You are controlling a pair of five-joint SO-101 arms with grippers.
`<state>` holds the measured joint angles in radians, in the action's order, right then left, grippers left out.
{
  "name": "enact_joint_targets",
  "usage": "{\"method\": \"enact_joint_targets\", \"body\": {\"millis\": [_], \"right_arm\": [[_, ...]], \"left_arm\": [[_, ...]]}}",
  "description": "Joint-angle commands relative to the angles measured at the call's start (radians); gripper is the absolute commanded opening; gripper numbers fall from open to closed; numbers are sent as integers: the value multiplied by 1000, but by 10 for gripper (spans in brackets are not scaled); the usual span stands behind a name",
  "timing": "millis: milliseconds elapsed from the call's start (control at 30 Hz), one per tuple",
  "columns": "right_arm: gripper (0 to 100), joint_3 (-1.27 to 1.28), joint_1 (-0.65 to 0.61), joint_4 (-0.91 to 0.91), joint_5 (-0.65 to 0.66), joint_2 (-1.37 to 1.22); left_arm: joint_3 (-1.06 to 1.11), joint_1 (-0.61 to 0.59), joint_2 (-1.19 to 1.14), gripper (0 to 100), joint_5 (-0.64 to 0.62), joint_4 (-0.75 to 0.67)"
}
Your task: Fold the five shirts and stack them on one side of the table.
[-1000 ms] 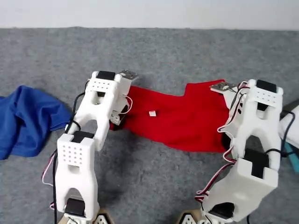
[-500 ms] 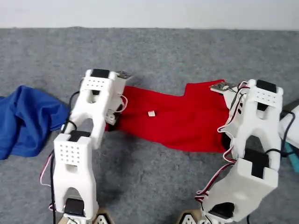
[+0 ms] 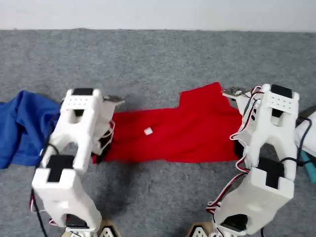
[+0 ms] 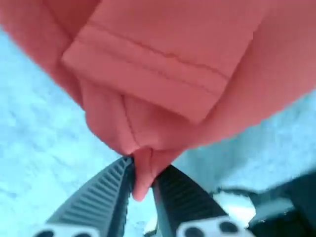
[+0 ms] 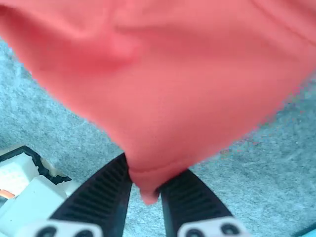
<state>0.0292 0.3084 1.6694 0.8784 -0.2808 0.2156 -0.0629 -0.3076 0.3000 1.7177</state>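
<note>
Across the middle of the tabletop (image 3: 163,64) the red shirt (image 3: 187,133) lies drawn out in a long band between the two arms, one end toward the left edge and the other toward the right edge, with a small white label (image 3: 148,131) showing on its upper face. The left gripper (image 4: 143,180) has its jaws pinched together on a bunched fold at the shirt's left end, where a hemmed sleeve or cuff hangs just beyond the ribbed pads. The right gripper (image 5: 144,185) has its jaws clamped on a nub of the same red cloth at the opposite end. The fabric looks thin, light and limp. It will likely sag and wrinkle wherever it is unsupported, and it may slide out of a shallow pinch, so a deep bite on a doubled hem, seam or corner seems the safer hold. Holding both ends at once should let the cloth be pulled taut and laid flat. A crumpled blue shirt (image 3: 24,126) sits in a heap at the left edge of the tabletop, just beside the left arm and not yet folded. At the right edge a white object (image 3: 307,140) and a teal one (image 3: 310,170) are too cut off to identify.
</note>
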Motion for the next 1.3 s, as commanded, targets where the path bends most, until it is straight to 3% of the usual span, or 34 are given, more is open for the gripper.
{"method": "enact_joint_targets", "body": {"millis": [0, 133, 267, 467, 733, 833, 933, 1067, 1267], "right_arm": [[15, -40, -4, 15, -5, 54], [15, -40, -7, 15, -5, 54], [15, -40, -5, 15, -5, 54], [15, -40, -5, 15, -5, 59], [14, -40, -5, 42, -5, 62], [13, -40, -7, 41, -5, 58], [13, -40, -7, 35, -5, 54], [14, -40, -10, 31, -5, 54], [15, -40, -7, 31, -5, 54]], "left_arm": [[157, -78, 130, 13, 31, -66], [157, -141, 137, 36, 2, -130], [114, -153, 137, 149, -77, -87], [42, -157, 147, 295, 49, 40], [36, -244, 367, 304, 215, 26], [27, -244, 453, 303, 216, -75], [36, -183, 470, 301, 184, -189], [58, -31, 420, 290, 153, -221], [58, 112, 315, 172, 160, -273]]}}
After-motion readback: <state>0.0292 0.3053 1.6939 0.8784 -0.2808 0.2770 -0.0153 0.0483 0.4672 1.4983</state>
